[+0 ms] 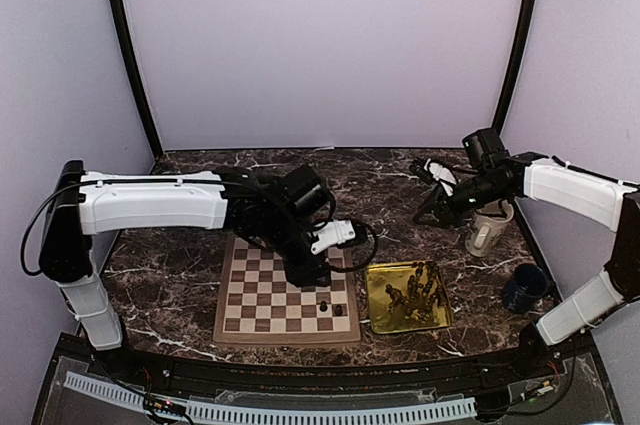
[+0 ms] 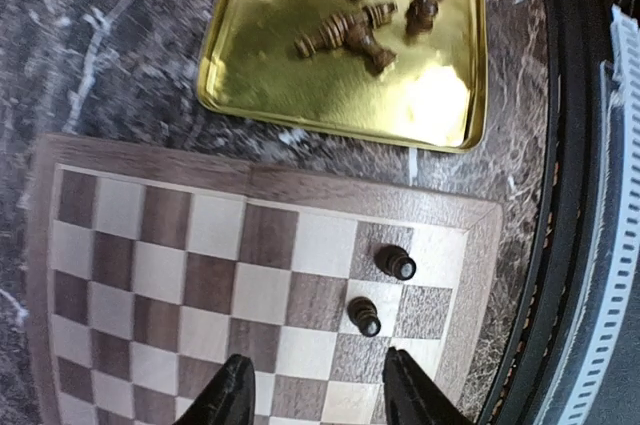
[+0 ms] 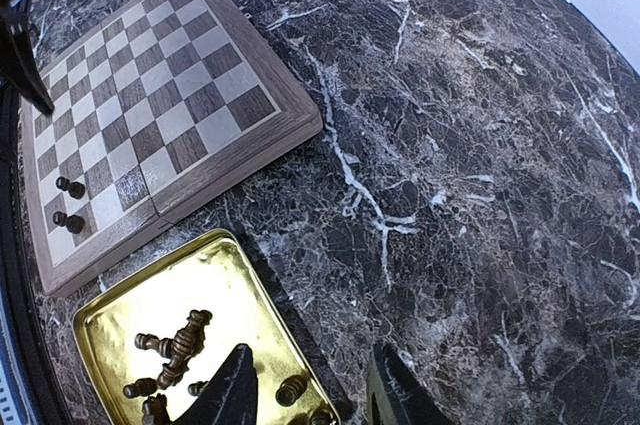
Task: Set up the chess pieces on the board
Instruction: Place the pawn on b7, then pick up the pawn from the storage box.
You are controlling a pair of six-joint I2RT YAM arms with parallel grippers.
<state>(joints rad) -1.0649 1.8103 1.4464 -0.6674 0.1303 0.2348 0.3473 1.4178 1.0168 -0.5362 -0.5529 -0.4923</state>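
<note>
1. Board (image 1: 250,295) – lies on the desk (image 3: 480,145) in front of the left arm. The gold tray (image 1: 378,313) sits just beside its right edge.
2. Two dark pieces stand upright on the board's near right corner, on neighbouring squares: one piece (image 2: 365,316) close to the left hand, the other piece (image 2: 396,262) a square further toward the tray. The rest of the board is bare.
3. Loose pieces (image 1: 410,295) lie in the tray on their sides in a heap, long axes crossing every which way. No clean line to take them by.
4. Left hand (image 2: 316,355) is low over the board, with its fingers (image 2: 232,400) parted. Only board squares show between them, so it holds nothing and touches nothing. The closer standing piece is just ahead of the gap, slightly toward the right finger.
5. Right hand (image 3: 312,350) hangs higher, behind the tray. It is also parted and empty. Its view looks down on the tray's corner, with one finger over the gold surface and the other over the desk.
6. Judgement: the coming move turns on the tray. It lies to the right of the left hand and forward-below the right hand. Either arm could reach it – the right looks better lined up, but it needs a long drop and a wrist turn to match whichever piece it picks.
7. Task is barely begun: two pieces placed, most in the tray.
</note>
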